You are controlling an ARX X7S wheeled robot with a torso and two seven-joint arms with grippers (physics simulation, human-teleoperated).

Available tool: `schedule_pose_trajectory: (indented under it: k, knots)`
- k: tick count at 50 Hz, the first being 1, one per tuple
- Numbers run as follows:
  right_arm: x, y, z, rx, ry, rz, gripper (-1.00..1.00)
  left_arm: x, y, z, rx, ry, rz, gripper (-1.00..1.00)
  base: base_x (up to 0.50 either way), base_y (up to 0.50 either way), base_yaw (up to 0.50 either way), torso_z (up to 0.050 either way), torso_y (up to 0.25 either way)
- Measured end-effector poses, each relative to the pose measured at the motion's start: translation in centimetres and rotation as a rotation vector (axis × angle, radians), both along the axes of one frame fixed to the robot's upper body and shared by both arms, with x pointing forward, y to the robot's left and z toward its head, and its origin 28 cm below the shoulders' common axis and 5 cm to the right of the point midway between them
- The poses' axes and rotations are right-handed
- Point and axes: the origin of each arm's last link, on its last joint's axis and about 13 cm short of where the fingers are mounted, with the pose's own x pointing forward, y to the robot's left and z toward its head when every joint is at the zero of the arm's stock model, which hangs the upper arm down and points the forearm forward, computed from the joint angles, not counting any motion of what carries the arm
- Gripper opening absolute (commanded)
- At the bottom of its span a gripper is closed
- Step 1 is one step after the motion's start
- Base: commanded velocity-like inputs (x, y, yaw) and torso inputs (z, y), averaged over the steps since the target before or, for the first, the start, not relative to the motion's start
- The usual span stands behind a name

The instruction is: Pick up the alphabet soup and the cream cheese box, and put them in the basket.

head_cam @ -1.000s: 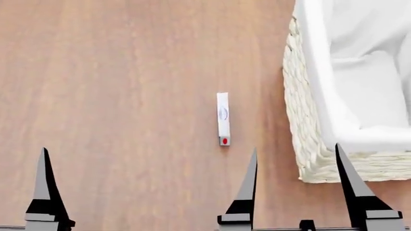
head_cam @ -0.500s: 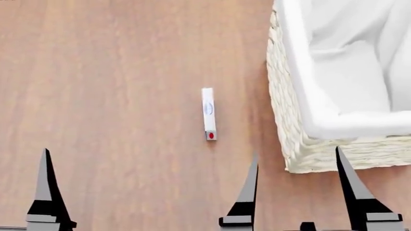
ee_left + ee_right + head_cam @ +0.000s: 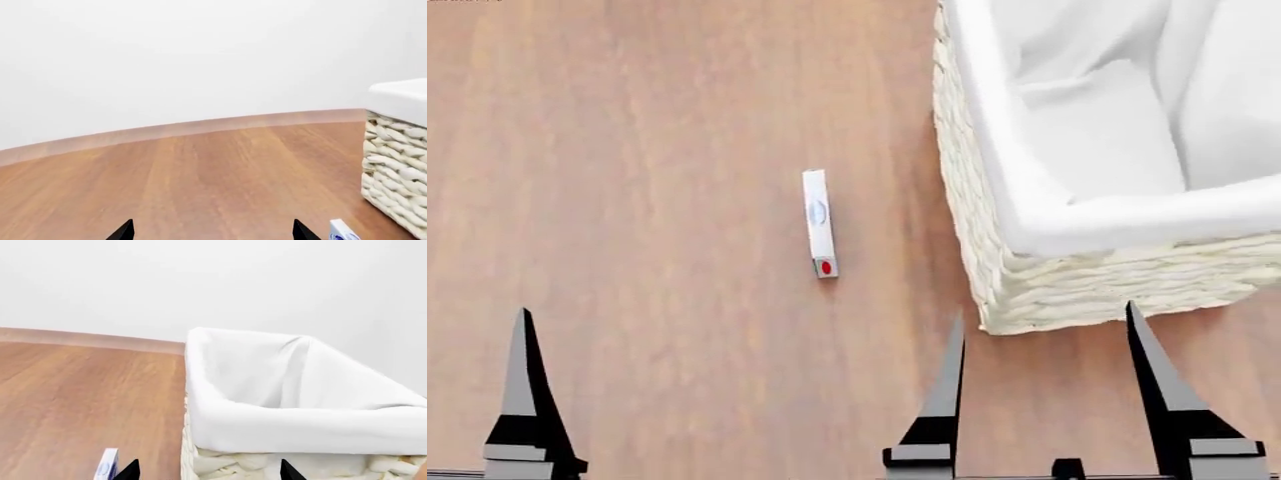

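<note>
The cream cheese box (image 3: pixel 819 224) is a thin white carton standing on its narrow edge on the wooden floor (image 3: pixel 641 200), lengthwise away from the robot, with a blue oval logo near its middle and a red dot at the end nearest the robot. The basket (image 3: pixel 1014 270) is a large cream-white wicker container with a white cloth liner (image 3: pixel 1094 120) folded over its rim; what shows of its inside is only cloth. Count: one carton, one basket, two grippers; no soup can shows in any view. The carton lies just left of the basket's left wall, apart from it and roughly parallel to it. The left gripper (image 3: pixel 734 390) has its two pointed fingers spread wide with nothing between them (only the right-hand one shows in the head view), and the carton sits ahead of it, closer to its right-hand finger than to the other. The right gripper (image 3: pixel 1034 385) is likewise spread wide and empty (one finger tip overlaps the basket's near corner in the head view); the carton lies ahead and to its left. The left wrist view catches one end of the carton (image 3: pixel 343 232) just outside a finger tip, with the wicker wall (image 3: pixel 393 170) beyond it. The right wrist view shows the carton's edge (image 3: pixel 107 467) beside the basket (image 3: pixel 220 460).
</note>
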Motion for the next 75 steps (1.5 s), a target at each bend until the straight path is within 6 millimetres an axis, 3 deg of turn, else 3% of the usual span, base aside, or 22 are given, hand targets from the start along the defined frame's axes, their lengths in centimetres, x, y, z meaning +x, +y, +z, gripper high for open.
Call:
schedule_pose_trajectory:
  k: [75]
  knots:
    - [-0.45,0.22,0.24,-0.011,-0.009,0.005,1.0,-0.24,0.21,-0.08,-0.013,-0.001,0.008,1.0,0.0,0.0,-0.24,0.0,0.0]
